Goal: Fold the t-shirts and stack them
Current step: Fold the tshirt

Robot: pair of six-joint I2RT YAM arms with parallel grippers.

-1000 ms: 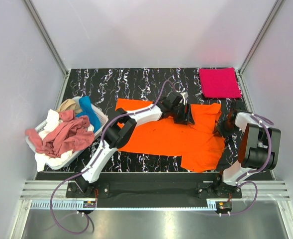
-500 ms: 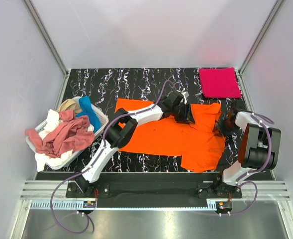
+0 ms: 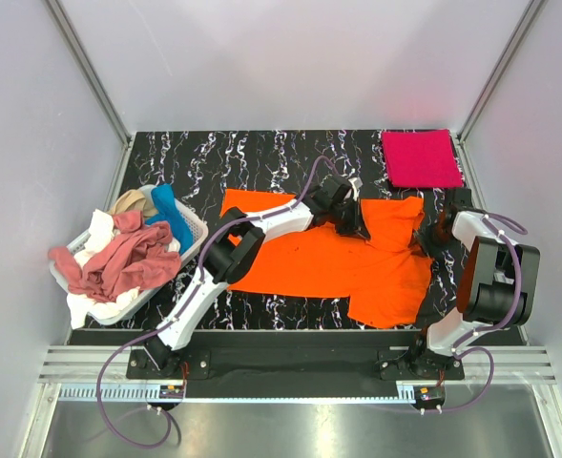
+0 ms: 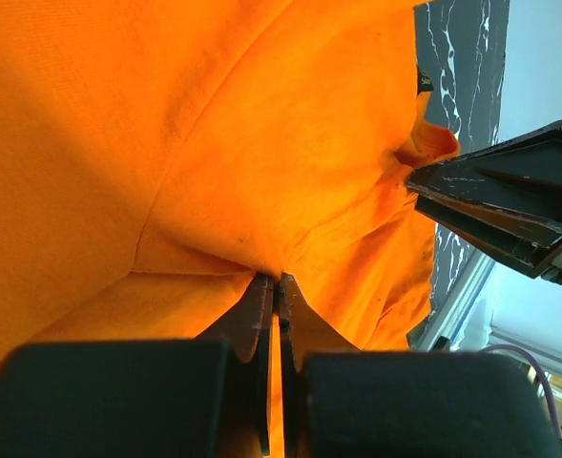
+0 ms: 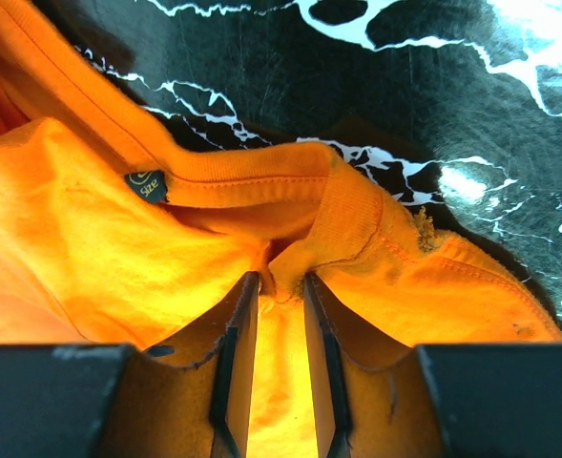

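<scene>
Roughly, the job stood about one shirt in. At the far left a white-and-blue plastic basket held an unsorted heap, none of it folded: a dusty rose-red shirt draped limp over the top and spilling past the rim, a white shirt bunched beneath it, and a tan shirt and a blue shirt crumpled at the far side. Toward the middle of the black, white-veined bench lay the orange shirt, spread mostly flat but wrinkled in its right half and uneven along its near edge. I judged it the one in hand, its folding barely begun. The left tool reached across to the shirt's far edge near the neck, and the left wrist view showed its jaws clenched tight on a thin pinch of the matte knit, creases fanning from the tips. Further right, the right tool sat at the shirt's right end. Its wrist view showed the jaws still part open around a bunched fold by the ribbed collar, next to a small dark size tag. At the far right corner the crimson-pink shirt lay as a neat, flat rectangle, the only finished piece and the base of the stack.
</scene>
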